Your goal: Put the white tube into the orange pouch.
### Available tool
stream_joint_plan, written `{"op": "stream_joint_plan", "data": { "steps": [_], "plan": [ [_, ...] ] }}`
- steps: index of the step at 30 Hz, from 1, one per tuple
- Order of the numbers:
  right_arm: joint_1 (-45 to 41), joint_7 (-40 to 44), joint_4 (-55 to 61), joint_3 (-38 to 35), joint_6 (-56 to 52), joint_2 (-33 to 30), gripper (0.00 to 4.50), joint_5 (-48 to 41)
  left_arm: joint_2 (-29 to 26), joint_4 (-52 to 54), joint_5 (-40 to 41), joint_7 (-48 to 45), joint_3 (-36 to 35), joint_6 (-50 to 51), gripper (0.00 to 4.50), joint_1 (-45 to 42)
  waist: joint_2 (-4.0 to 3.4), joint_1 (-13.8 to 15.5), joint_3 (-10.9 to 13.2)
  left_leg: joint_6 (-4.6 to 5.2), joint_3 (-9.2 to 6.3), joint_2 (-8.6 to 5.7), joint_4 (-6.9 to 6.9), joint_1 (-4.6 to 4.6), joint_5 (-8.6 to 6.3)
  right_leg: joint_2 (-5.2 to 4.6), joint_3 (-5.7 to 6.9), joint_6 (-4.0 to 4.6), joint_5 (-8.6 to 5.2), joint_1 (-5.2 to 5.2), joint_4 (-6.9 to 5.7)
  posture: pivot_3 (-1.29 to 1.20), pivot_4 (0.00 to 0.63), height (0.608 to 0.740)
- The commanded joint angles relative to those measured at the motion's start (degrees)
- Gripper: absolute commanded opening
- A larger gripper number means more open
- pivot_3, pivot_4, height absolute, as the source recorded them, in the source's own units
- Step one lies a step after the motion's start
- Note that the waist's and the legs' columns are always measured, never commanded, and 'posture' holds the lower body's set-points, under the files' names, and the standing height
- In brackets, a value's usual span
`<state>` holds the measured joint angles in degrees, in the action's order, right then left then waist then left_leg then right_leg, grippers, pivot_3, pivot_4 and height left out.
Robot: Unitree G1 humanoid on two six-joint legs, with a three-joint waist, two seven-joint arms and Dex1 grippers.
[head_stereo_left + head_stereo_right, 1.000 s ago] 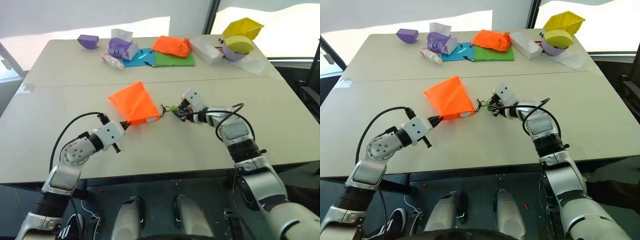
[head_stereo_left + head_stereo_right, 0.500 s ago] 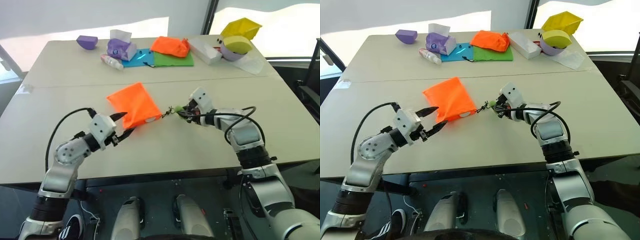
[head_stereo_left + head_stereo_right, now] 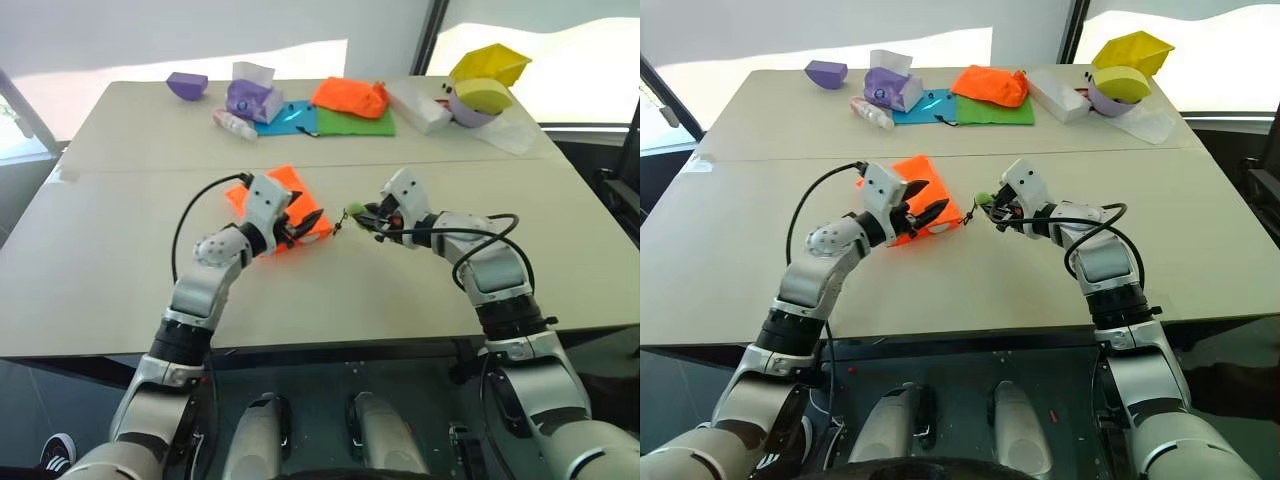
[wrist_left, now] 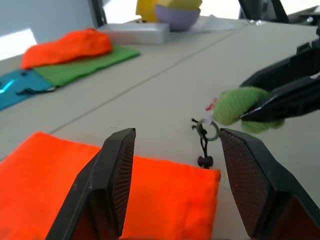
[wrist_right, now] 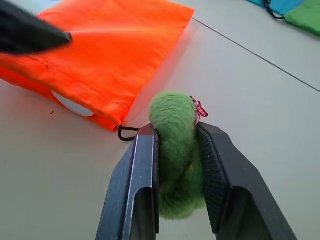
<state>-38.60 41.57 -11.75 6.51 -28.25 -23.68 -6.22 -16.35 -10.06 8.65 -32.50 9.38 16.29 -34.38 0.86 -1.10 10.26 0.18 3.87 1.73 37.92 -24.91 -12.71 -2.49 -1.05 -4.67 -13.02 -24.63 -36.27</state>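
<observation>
The orange pouch (image 3: 920,205) lies flat near the middle of the table (image 3: 1200,230), its mouth end turned toward the right arm. A white rounded end, the white tube (image 5: 72,106), peeks out of the pouch mouth, the rest of it inside the fabric. The left gripper (image 3: 923,203) hovers over the pouch with its two black fingers (image 4: 114,187) spread wide and nothing between them; from the left wrist view the orange cloth lies just below and between the fingers. A thin dark cord (image 4: 202,145) runs from the pouch corner to a small ring and on to a fuzzy green charm (image 5: 175,150). The right gripper (image 3: 992,210) is closed on that green charm, pinching it between both fingers just beside the pouch mouth. At the far edge of the table sit an orange cloth bundle (image 3: 350,96) on a green cloth (image 3: 357,122), a blue cloth (image 3: 284,119), a purple tissue pack (image 3: 250,95), a small white-and-pink bottle (image 3: 232,123) and a yellow bowl (image 3: 485,62)
</observation>
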Motion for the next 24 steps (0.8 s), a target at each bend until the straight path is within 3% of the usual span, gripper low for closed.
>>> {"op": "stream_joint_plan", "data": {
  "steps": [1, 15, 18, 24],
  "plan": [
    [-1.0, -0.9, 1.0, -0.6, 1.6, 0.3, 1.12, 0.1, -0.5, -3.3, -1.9, -2.6, 0.6, -4.7, 2.84, -3.5, 0.00, 0.1, 0.0, 0.00, -0.02, 0.02, -0.01, 0.00, 0.00, 0.04, 0.01, 0.01, 0.00, -0.02, -0.02, 0.00, 0.150, 0.740],
    [-1.2, -3.1, -0.1, -0.5, 1.8, 0.9, 1.12, 0.4, 4.6, -38.3, -7.6, -16.2, 5.6, -1.2, 2.84, -25.1, 0.01, 0.3, 0.0, 0.10, 0.03, -0.01, 0.04, -0.29, -0.06, -0.06, 0.00, -0.15, 0.09, -0.20, 0.10, 0.00, 0.150, 0.740],
    [-1.5, -3.4, -0.3, -0.4, 1.6, 1.1, 1.12, 0.5, 4.6, -42.1, -10.9, -17.7, 7.8, -3.9, 2.84, -26.7, 0.01, 0.1, 0.0, 0.11, 0.04, -0.05, 0.02, -0.45, -0.06, 0.01, 0.00, -0.20, 0.11, -0.41, 0.07, 0.00, 0.150, 0.740],
    [-2.3, -4.3, -0.4, -0.1, 2.1, 1.5, 1.12, 1.2, 6.7, -47.8, -9.5, -19.7, 5.2, -3.0, 2.84, -30.2, 0.01, 0.2, 0.0, 0.11, 0.02, -0.01, 0.03, -0.45, -0.06, 0.04, -0.01, -0.19, 0.11, -0.46, 0.00, 0.00, 0.150, 0.740]
  ]
}}
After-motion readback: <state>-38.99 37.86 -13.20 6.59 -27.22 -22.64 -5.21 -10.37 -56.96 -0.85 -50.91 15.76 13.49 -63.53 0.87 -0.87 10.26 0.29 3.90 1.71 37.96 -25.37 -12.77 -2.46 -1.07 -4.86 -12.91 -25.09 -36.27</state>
